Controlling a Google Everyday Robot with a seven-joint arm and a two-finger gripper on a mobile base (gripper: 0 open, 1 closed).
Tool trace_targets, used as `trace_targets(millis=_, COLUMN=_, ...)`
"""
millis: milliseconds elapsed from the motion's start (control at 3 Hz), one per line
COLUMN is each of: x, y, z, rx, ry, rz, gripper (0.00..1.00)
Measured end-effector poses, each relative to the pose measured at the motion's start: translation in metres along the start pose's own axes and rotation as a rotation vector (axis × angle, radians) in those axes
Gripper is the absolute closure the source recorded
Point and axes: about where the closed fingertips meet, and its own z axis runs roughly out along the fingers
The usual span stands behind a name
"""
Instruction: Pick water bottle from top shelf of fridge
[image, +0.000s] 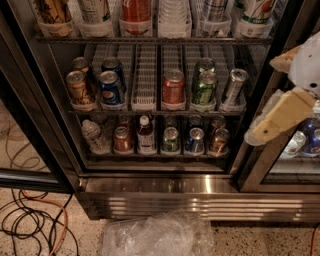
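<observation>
The fridge (200, 201) stands open in front of me, with a ribbed steel base panel. Its top shelf (150, 40) runs along the upper edge of the view, and only the bottoms of its bottles show. The water bottle (173, 15) is clear and ribbed and stands in a white holder near the middle of that shelf; its cap is out of view. My gripper (262, 99) hangs at the right edge, in front of the door frame, below and to the right of the bottle. Its two beige fingers (282, 117) are apart with nothing between them.
The middle rack holds cans (173, 86). The bottom rack holds cans, a small clear bottle (92, 136) and a white-capped bottle of dark liquid (145, 135). A crumpled plastic bag (157, 235) lies on the floor. Cables (30, 220) lie at the left.
</observation>
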Motion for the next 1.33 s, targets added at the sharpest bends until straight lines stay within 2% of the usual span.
trace_targets(millis=333, x=-0.044, y=-0.013, z=0.009, rx=0.031, ry=-0.227, rz=0.085, gripper=0.00)
trace_targets(millis=667, x=-0.070, y=-0.023, z=-0.001, rx=0.070, ry=-0.328, rz=0.120, gripper=0.18)
trace_targets(millis=1000, x=-0.070, y=-0.023, z=-0.001, rx=0.070, ry=-0.328, rz=0.120, gripper=0.17)
trace_targets(millis=1333, x=-0.084, y=-0.030, z=0.014, rx=0.083, ry=-0.379, rz=0.097, gripper=0.17)
